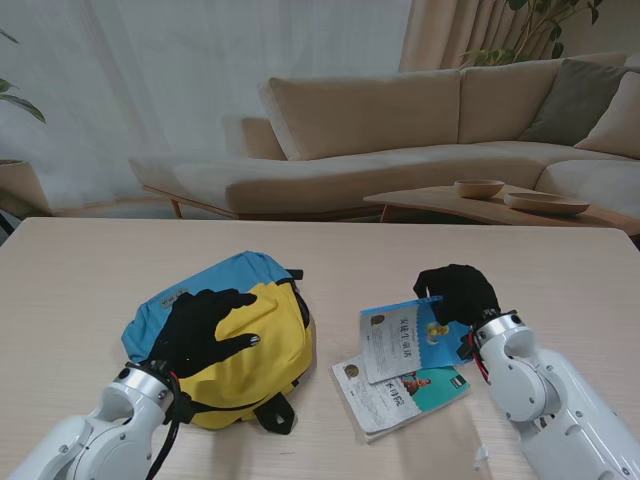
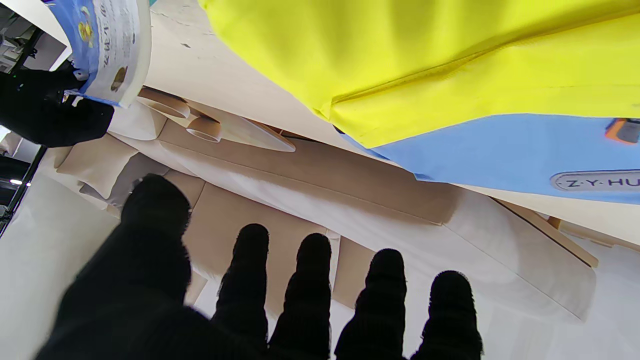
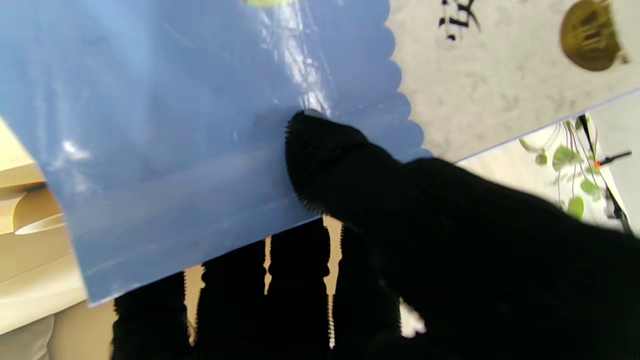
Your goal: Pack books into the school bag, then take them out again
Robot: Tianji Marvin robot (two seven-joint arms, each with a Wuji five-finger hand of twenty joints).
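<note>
A Tianji Marvin robot works at a pale wooden table (image 1: 80, 270) in a living-room set, with 2 books and a yellow-and-blue school bag (image 1: 240, 340) in front of it. The right hand (image 1: 458, 293) has the blue-covered book (image 1: 412, 335) pinched at its far right edge; the right wrist view shows the thumb (image 3: 320, 150) pressed on the glossy cover with the other fingers behind it, and the book appears tilted up off the stack. A second book (image 1: 400, 395), with a teal and white cover, lies flat on the table beneath it, nearer to me.

The left hand (image 1: 205, 330) rests or hovers, fingers spread, over the yellow panel of the bag, holding nothing that can be seen; whether the palm is touching the fabric cannot be told. The bag lies on its side to the left of the books, near them but apart, and its opening is not visible from the stand camera.

Judged from this, the packing half of the task is in hand, at the first pickup, with 0 books in the bag. The next move likely calls for the bag's mouth to be found and held open, since it looks closed or turned away. The pinch sits at 1 edge only, so the book could swing or slip while carried across.
</note>
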